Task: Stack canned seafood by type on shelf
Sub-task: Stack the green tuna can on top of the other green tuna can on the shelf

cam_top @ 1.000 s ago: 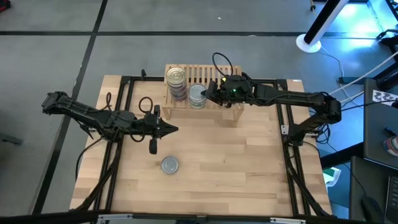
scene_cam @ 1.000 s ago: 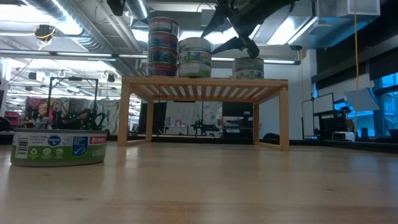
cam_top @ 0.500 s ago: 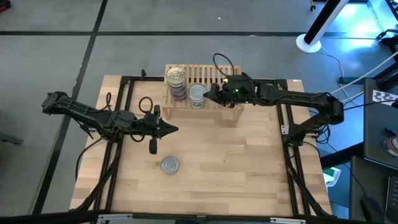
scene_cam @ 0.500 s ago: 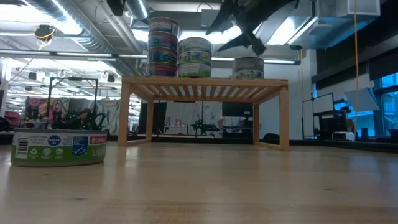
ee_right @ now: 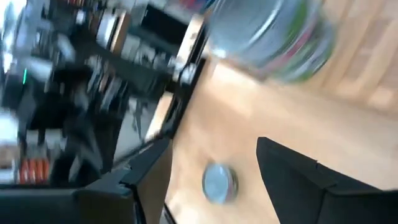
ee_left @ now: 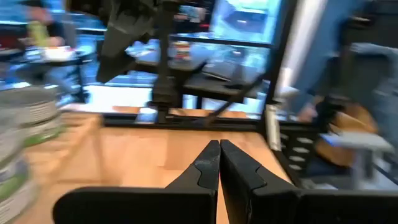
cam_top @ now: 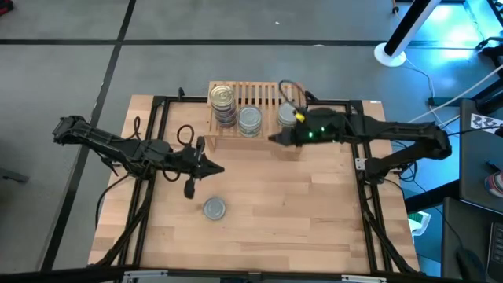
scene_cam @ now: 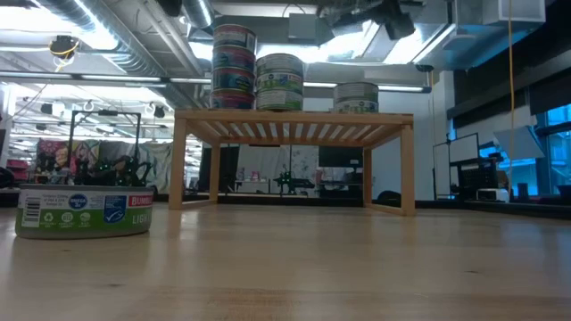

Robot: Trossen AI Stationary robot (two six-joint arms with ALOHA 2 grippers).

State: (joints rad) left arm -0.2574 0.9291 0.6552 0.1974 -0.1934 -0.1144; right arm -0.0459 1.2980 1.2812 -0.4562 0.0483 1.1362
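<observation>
The light-wood shelf (cam_top: 263,96) (scene_cam: 294,120) stands at the table's far edge. On its slats are a stack of four tins (cam_top: 222,102) (scene_cam: 234,64), a stack of three (cam_top: 250,119) (scene_cam: 278,82) and a stack of two (cam_top: 287,115) (scene_cam: 356,96). One green-labelled tin (cam_top: 214,207) (scene_cam: 85,211) (ee_right: 217,182) rests flat on the table, near left of centre. My right gripper (cam_top: 273,139) (ee_right: 208,146) hangs open and empty just in front of the shelf. My left gripper (cam_top: 220,168) (ee_left: 219,152) is shut on nothing, level above the table, short of the loose tin.
A black frame (cam_top: 157,106) runs along the table's edges. Bare wood lies between the shelf and the near edge. To the right of the table stand a white lamp base (cam_top: 389,53) and equipment.
My right gripper has drawn back from above the shelf toward the table's near edge, rising and rolling as it went, still open. The stack of two tins that its arm covered now shows on the shelf's right part.
</observation>
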